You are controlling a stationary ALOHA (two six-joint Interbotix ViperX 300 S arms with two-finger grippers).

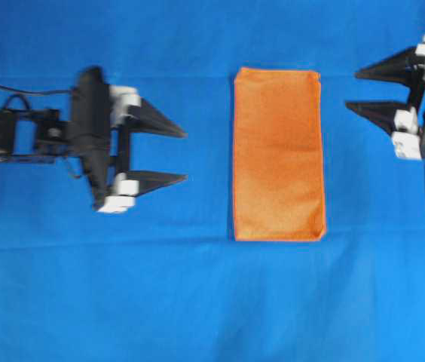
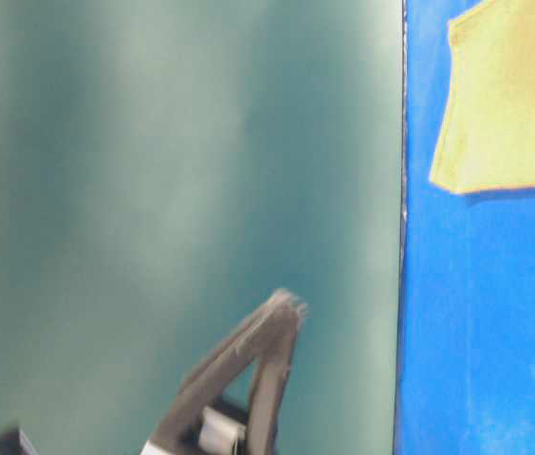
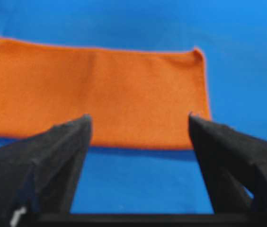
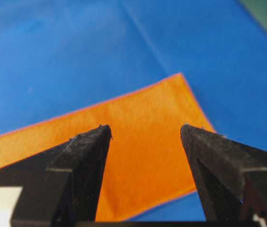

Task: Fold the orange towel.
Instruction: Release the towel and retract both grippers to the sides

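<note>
From my remote station, the overhead view showed a table covered in a blue cloth (image 1: 197,302). Left of the orange towel (image 1: 278,154), my left gripper (image 1: 184,156) hovered apart from the fabric, its jaws spread wide and empty, tips aimed at the towel's long left edge. The orange towel itself lay flat at the centre of the blue cloth as a tall, narrow rectangle, which I judged to be one fold already made; its hem looked even all round. Right of the towel, my right gripper (image 1: 352,90) sat near the towel's upper right corner, also clear of it, jaws fully wide and holding nothing.

My worry from there: if I pinched only the top layer of the towel, the layers would peel apart and undo the fold. Closing the jaws too low could catch the blue cloth along with the towel and drag everything askew. Uneven lifting between the two arms would leave a crooked crease.
</note>
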